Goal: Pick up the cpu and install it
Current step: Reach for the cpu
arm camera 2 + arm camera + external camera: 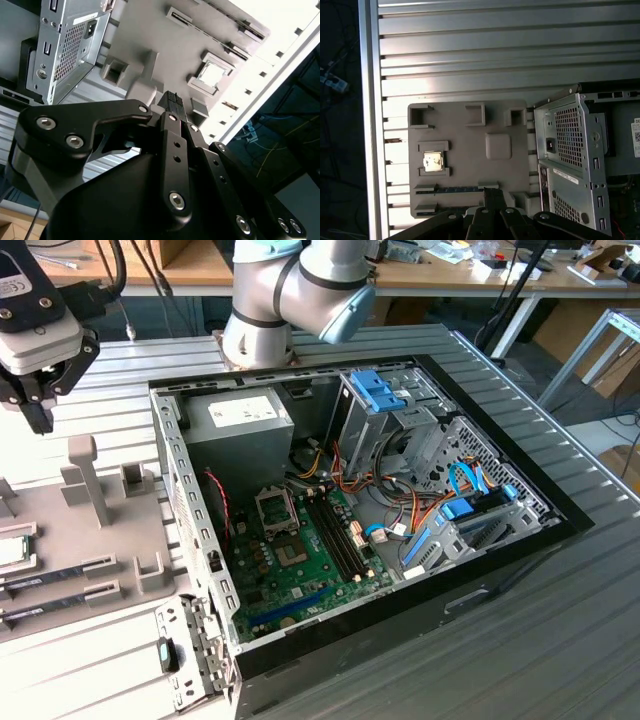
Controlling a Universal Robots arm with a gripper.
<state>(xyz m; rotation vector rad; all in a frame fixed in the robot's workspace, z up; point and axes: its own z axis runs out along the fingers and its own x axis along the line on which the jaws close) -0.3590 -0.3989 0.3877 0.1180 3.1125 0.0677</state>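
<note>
One cpu (433, 162) is seated in a square pocket of the single grey fixture plate (470, 125). The plate is laid on the slatted table (470, 50), just beside one opened computer case (178, 480). Two memory sticks (452, 189) are held in long slots near the cpu. The pincer (41, 424) is seen above the plate, apart from the cpu, its fingers drawn together with nothing gripped.

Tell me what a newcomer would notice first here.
The open computer case, green motherboard bared, dominates the exterior view's middle. At that view's left the gripper hangs over a grey holder tray. In the first wrist view the cpu lies in a square pocket of that tray, apart from the gripper.
</note>
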